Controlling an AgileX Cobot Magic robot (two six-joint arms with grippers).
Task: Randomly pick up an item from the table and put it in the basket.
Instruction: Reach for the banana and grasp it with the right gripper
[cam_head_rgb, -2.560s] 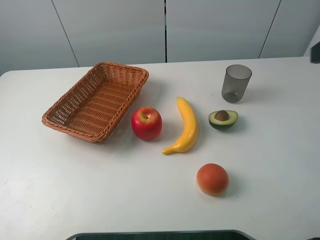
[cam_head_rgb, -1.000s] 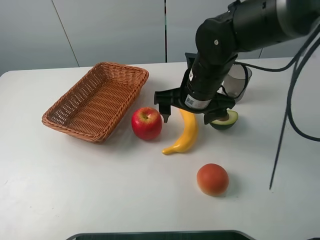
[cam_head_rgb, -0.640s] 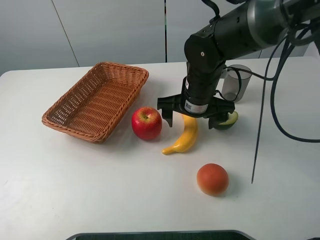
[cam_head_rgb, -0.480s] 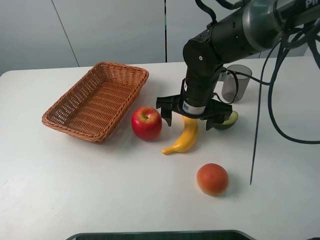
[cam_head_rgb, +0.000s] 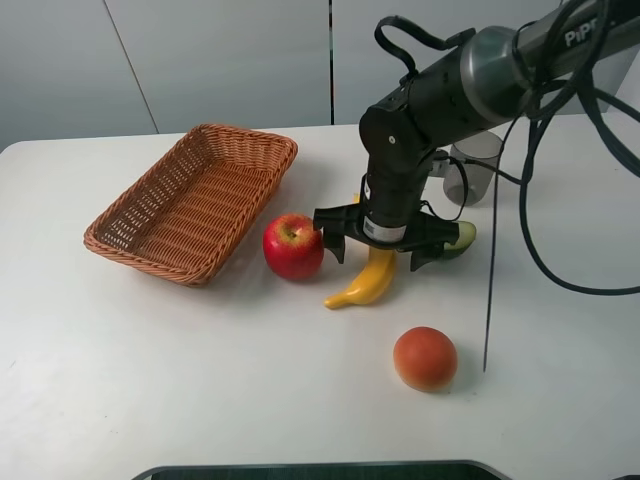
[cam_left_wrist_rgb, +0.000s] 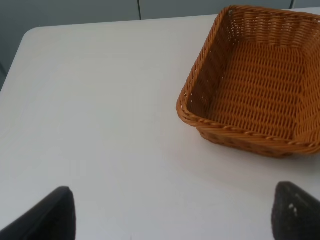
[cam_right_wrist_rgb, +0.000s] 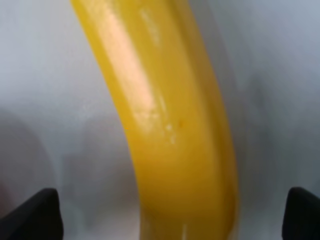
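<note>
White table (cam_head_rgb: 200, 380): right gripper (cam_head_rgb: 376, 252) wide open, jaws straddling banana (cam_head_rgb: 362, 285) beside apple (cam_head_rgb: 293, 246); banana's long axis runs crosswise to closing dir., looks OK for grip.

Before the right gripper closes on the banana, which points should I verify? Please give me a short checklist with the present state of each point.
1. Right gripper open: ok, jaws spread wide.
2. Banana between the jaws: ok, centred in the right wrist view.
3. Jaws clear of apple and avocado: cannot tell, both lie very close to them.
4. Gripper low enough to grasp: cannot tell.
5. Basket ready to receive: ok, nothing inside.
6. Left gripper out of the way: ok, open, facing the basket, absent from the high view.
</note>
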